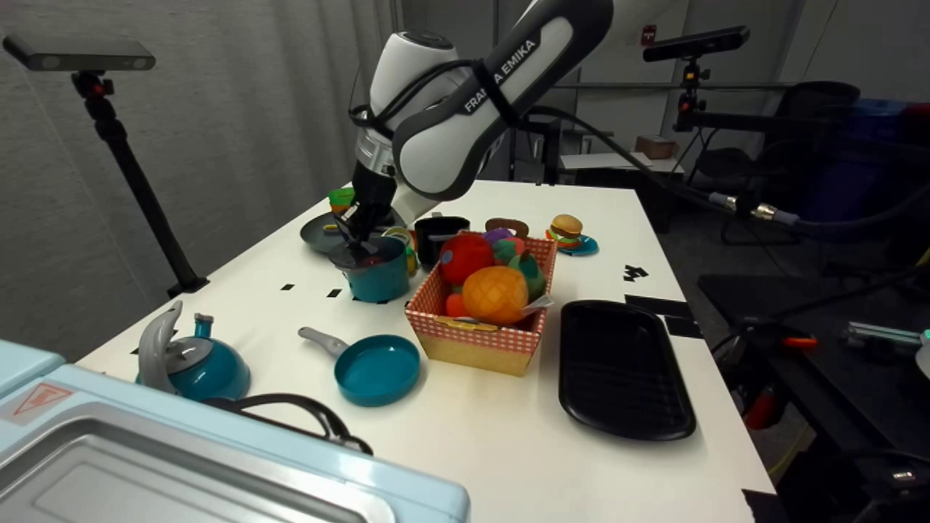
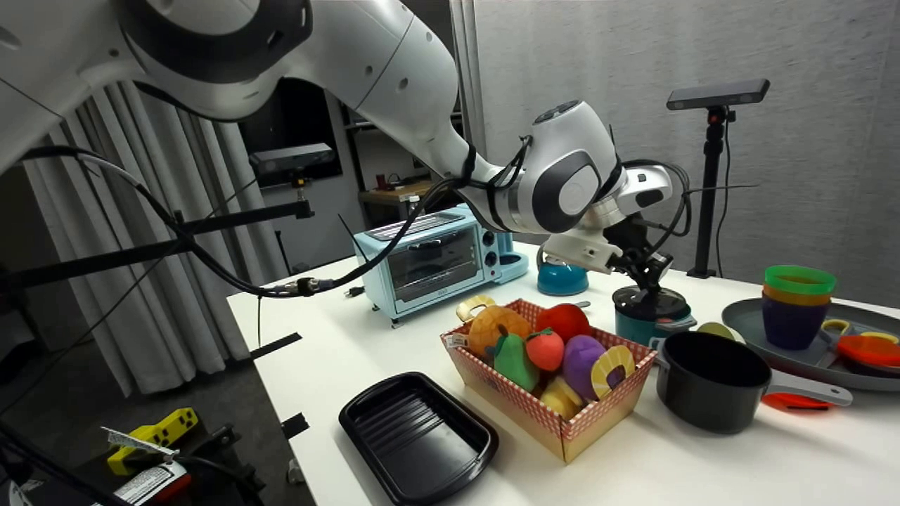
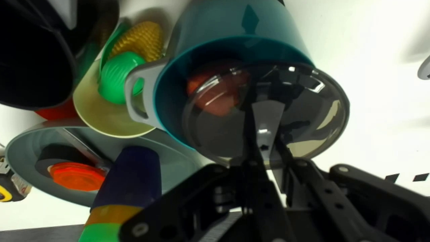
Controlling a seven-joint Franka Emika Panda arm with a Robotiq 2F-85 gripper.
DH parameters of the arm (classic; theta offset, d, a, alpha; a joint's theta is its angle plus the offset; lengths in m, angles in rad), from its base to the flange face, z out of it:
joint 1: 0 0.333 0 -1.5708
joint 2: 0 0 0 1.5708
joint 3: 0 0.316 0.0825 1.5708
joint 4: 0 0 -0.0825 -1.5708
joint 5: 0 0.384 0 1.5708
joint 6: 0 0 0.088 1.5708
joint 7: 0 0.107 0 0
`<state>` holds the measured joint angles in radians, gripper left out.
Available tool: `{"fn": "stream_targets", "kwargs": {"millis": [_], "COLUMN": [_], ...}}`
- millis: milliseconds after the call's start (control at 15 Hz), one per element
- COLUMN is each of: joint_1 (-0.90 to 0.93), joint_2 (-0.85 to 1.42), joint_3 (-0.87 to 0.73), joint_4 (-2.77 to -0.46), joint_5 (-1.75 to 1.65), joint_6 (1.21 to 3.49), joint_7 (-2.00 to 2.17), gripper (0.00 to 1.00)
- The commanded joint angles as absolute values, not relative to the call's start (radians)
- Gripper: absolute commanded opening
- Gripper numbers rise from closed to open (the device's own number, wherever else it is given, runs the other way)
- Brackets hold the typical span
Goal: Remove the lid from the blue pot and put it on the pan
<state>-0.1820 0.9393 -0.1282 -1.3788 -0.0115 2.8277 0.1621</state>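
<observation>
You're gripping the lid [image 3: 305, 107] in the hand [image 3: 267, 132] with the blue pot [image 3: 218, 30] sitting right below, so going sideways before lifting clear is risking a snag.

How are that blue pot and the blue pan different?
The blue pot is deep; the pan is shallow. The pot has a short loop handle; the pan has a long thin handle. A tilted lid is partly over the pot; the pan is uncovered. Both are round and teal-blue.
</observation>
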Motion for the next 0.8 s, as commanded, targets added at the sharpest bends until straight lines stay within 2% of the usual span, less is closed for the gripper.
{"fn": "stream_targets", "kwargs": {"millis": [0,733], "joint_1": [-0.168,-0.146], "joint_2": [0.891,0.701], "joint_3": [-0.106,-0.012], "joint_4": [-1.432,-1.712], "joint_5": [0.003,0.004], "joint_6": [2.862,2.895], "joint_7": [0.111,0.016], "gripper": [0.04,0.04]}}
